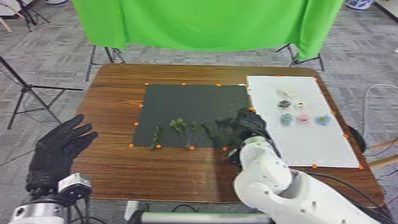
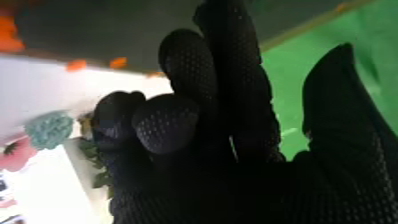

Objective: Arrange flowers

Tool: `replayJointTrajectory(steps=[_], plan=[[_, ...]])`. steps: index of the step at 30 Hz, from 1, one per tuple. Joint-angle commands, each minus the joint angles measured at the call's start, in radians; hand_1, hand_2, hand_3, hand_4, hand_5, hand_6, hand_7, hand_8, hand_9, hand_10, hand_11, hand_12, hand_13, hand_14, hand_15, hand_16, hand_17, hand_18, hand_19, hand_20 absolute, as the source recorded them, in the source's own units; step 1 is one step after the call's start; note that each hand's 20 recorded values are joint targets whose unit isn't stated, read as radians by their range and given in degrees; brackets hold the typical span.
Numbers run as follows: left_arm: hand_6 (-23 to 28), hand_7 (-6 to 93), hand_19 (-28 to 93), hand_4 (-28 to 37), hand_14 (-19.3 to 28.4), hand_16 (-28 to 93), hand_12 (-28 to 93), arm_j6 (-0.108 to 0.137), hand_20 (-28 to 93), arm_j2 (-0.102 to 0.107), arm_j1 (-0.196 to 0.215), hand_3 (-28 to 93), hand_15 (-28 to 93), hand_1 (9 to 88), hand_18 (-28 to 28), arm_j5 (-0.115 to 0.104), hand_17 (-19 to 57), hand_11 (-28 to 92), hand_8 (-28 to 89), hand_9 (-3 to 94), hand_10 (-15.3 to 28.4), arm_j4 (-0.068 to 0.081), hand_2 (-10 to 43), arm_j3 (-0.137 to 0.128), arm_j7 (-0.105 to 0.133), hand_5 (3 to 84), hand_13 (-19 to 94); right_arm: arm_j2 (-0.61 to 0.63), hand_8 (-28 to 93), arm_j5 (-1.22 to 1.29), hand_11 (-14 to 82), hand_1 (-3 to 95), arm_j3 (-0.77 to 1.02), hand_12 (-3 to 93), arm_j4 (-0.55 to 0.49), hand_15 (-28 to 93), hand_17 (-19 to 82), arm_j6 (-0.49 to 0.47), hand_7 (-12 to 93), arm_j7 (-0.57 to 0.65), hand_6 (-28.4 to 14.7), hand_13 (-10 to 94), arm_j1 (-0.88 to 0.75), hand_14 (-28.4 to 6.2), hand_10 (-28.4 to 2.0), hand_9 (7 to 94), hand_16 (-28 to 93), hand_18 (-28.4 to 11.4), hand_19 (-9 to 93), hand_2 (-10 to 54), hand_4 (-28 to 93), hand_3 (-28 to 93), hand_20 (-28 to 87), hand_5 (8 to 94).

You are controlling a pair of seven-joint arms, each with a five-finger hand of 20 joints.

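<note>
In the head view my right hand [image 1: 249, 124] is over the dark mat's [image 1: 164, 100] right edge, beside the white sheet [image 1: 311, 145]. Green stems lie on the mat: a thin one [image 1: 156, 136], a leafy one [image 1: 179, 125] and others near my right hand. The sheet bears a pale flower [image 1: 288, 92], a dark one [image 1: 284, 104], a teal one [image 1: 287, 119], a pink one [image 1: 304, 118] and a blue one [image 1: 323, 120]. My open left hand [image 1: 62, 147] is left of the table. In the right wrist view my right hand [image 2: 222, 170] is nearly closed, near the teal flower [image 2: 50, 130].
Orange markers line the edges of mat and sheet on the brown table [image 1: 115, 165]. A green cloth [image 1: 209, 25] hangs behind the table. A black tripod [image 1: 28, 90] stands on the floor at the left.
</note>
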Motion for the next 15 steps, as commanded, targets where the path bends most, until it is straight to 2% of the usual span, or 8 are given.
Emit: replayJointTrajectory(steps=[1, 6, 9, 15], plan=[[11.7, 15.6, 63, -18.7, 27.4, -11, 10, 0.021, -6, 0.013, 0.02, 83, 53, 25.7, 23.8, -0.012, -5.8, 28, -10, 39.8, 20.3, -0.007, 5.2, 0.004, 0.023, 42.8, 31, 0.13, -11, -0.016, 56.0, 19.7, 0.102, 21.4, -0.03, 92, 31, 0.055, 21, -0.034, -4.4, 65, -0.01, -18.6, -22.5, 69.4, 15, -28.4, 93, 7.2, -24, 83, 47, 83.7], [11.8, 15.6, 62, -18.7, 27.3, -11, 10, 0.02, -6, 0.018, 0.019, 83, 53, 25.6, 23.8, -0.011, -5.8, 28, -10, 39.8, 20.3, -0.007, 5.2, 0.006, 0.022, 42.8, 31, 0.192, -13, 0.051, 56.6, 20.5, 0.194, 20.6, -0.026, 92, 27, -0.035, 21, -0.096, -5.4, 61, -0.058, -19.0, -23.3, 64.4, 14, -28.4, 93, 5.3, -24, 85, 43, 75.5], [11.8, 15.6, 62, -18.7, 27.3, -11, 10, 0.021, -6, 0.017, 0.018, 83, 53, 25.6, 23.8, -0.012, -5.8, 28, -10, 39.8, 20.3, -0.006, 5.1, 0.007, 0.021, 42.8, 31, 0.224, -14, 0.059, 57.4, 21.3, 0.192, 19.7, -0.007, 92, 24, -0.042, 22, -0.102, -5.9, 57, -0.059, -19.5, -23.8, 59.6, 13, -28.4, 92, 3.5, -24, 86, 41, 70.4], [11.8, 15.6, 62, -18.7, 27.4, -11, 10, 0.019, -6, 0.021, 0.009, 83, 53, 25.6, 23.7, -0.012, -5.8, 28, -10, 39.8, 20.3, -0.004, 5.0, 0.016, 0.024, 42.8, 31, 0.255, -14, 0.06, 58.1, 22.2, 0.191, 19.0, 0.039, 93, 23, -0.072, 22, -0.092, -6.1, 55, -0.053, -19.7, -24.1, 56.4, 12, -28.2, 91, 1.8, -25, 88, 40, 66.3]])
